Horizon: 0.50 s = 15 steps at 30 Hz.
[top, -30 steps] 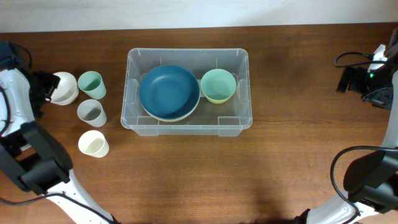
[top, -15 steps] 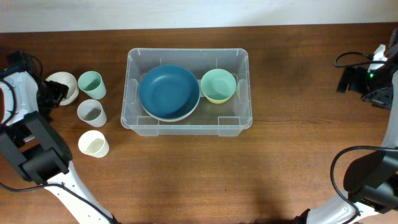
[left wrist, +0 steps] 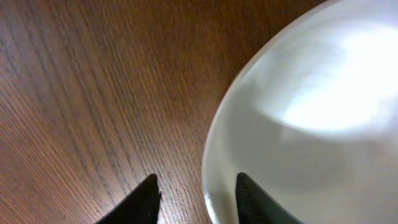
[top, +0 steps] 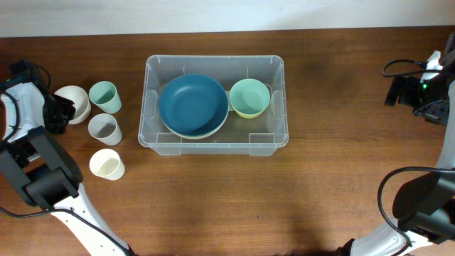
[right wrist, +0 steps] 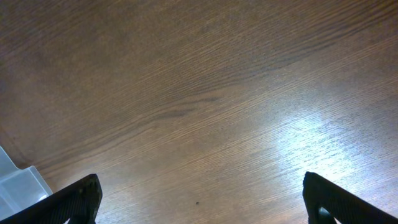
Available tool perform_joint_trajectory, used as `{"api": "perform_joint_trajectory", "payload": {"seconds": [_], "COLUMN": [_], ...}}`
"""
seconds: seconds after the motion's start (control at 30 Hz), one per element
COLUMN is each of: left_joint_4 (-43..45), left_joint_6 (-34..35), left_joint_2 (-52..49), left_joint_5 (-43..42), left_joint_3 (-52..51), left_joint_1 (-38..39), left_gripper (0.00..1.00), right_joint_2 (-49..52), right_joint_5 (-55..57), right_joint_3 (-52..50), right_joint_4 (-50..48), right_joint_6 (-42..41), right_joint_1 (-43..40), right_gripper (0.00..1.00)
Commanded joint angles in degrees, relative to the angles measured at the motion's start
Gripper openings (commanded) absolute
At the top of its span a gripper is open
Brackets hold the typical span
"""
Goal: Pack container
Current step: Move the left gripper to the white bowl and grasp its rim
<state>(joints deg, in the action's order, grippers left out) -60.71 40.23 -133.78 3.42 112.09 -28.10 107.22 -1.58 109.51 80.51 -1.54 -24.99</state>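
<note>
**Desk (top: pixel 213 199):** brown wood grain, seen from overhead.

**Container (top: pixel 213 60):** clear tub, upright and open-topped, at the middle of the desk, a little toward 12 o'clock.
- Blue bowl (top: pixel 193 104): in the tub's 9 o'clock half, sitting in a paler bowl whose rim shows under it.
- Green bowl (top: pixel 249 96): in the 3 o'clock half, just beside the blue bowl.

**Outside the container, all toward 9 o'clock:**
- White bowl (top: pixel 77 101): near the desk's edge.
- Mint cup (top: pixel 104 95): just beside the white bowl, at its 3 o'clock.
- Grey cup (top: pixel 104 128): at 6 o'clock of the mint cup.
- Cream cup (top: pixel 106 164): at 6 o'clock of the grey cup.

**Left pincer (left wrist: pixel 196 180):** at the white bowl's 9 o'clock rim and partly open. One finger (left wrist: pixel 146 200) is over the desk outside the rim and the other is over the bowl's inside. A gap shows on the outer side, and the bowl is not clamped.

**Right pincer (right wrist: pixel 199 177):** spread wide with nothing in it, over bare wood at the desk's 3 o'clock edge, well apart from the container.
</note>
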Motion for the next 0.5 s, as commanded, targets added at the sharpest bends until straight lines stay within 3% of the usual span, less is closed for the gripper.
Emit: {"api": "perform_joint_trajectory", "payload": {"seconds": [0.0,0.2,0.33,0.47], "left_joint_4": [0.07,0.07,0.11,0.09], "left_joint_6": [0.09,0.09,0.07,0.04], "left_joint_2": [-0.81,-1.01,-1.01,-1.01], "left_joint_5": [0.66,0.68,1.46,3.52], "left_joint_3": [-1.46,-1.7,-1.7,-1.68], "left_joint_1": [-0.2,-0.2,-0.5,-2.27], "left_gripper": [0.31,0.21,0.02,0.01], "right_joint_2": [0.2,0.2,0.2,0.2], "right_joint_5": [-0.13,-0.13,-0.13,-0.13], "right_joint_3": [-0.24,-0.24,-0.24,-0.24], "right_joint_4": [-0.04,-0.04,-0.04,-0.04], "right_joint_6": [-0.42,-0.42,-0.42,-0.42], "right_joint_1": [-0.15,-0.15,-0.15,-0.15], "right_gripper": [0.99,0.99,0.99,0.99]}}
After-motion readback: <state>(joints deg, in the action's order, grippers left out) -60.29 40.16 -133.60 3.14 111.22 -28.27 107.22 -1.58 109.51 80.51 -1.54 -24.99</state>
